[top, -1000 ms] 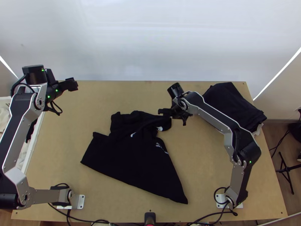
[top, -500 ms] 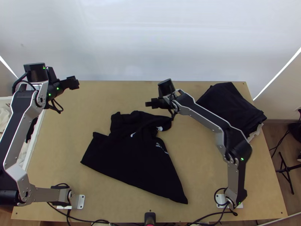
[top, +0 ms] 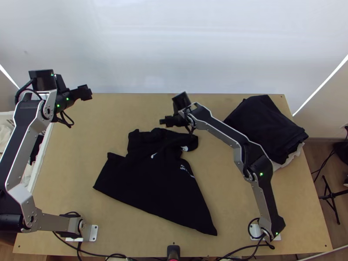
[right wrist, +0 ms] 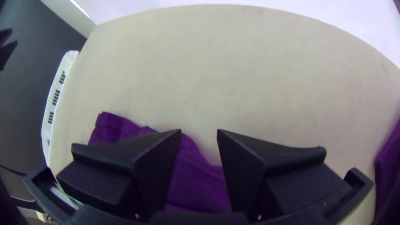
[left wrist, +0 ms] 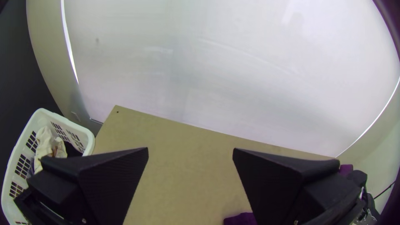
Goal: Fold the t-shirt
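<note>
The black t-shirt lies in the middle of the table, its lower part spread and its upper end bunched and partly folded over. My right gripper is just above the shirt's upper end in the top view; in the right wrist view the same gripper stands open, with the shirt seen behind its fingers. My left gripper is at the table's far left corner, away from the shirt. The left wrist view has this gripper wide open with nothing between its fingers, and an edge of the shirt beyond.
A stack of folded dark cloth lies at the table's far right, with white cloth under it. A white basket holding light cloth stands against the left edge. Bare table lies between the left gripper and the shirt.
The right gripper has moved left from the shirt's upper right end, along its far edge. The left gripper has shifted slightly farther up the picture. The shirt has stayed in place.
</note>
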{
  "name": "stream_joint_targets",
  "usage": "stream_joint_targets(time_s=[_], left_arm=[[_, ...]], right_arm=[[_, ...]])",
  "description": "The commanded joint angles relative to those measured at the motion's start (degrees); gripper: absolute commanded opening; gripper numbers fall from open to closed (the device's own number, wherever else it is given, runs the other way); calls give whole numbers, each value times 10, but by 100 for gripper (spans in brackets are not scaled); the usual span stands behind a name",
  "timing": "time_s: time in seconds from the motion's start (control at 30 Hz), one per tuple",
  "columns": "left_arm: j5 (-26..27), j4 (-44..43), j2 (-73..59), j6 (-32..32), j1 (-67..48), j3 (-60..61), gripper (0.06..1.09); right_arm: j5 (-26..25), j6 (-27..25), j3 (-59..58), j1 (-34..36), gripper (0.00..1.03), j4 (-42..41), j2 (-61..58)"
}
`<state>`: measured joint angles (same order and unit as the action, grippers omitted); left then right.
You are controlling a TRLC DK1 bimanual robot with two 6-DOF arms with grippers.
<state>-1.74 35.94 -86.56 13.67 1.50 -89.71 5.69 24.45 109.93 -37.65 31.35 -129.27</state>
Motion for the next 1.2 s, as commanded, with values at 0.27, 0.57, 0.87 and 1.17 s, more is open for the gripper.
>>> stream_joint_targets(time_s=[0.27,0.57,0.87,1.17], left_arm=[[-1,1,-16,3,-1,-15,104],[-1,3,-19,2,0,-23,104],[-1,4,-22,2,4,-23,104],[-1,4,-27,2,3,-30,104]], right_arm=[[78,-212,36,-6,43,93,-22],[78,-248,85,-3,43,93,-59],[78,-267,84,-5,43,92,-65],[78,-277,79,-4,43,86,-72]])
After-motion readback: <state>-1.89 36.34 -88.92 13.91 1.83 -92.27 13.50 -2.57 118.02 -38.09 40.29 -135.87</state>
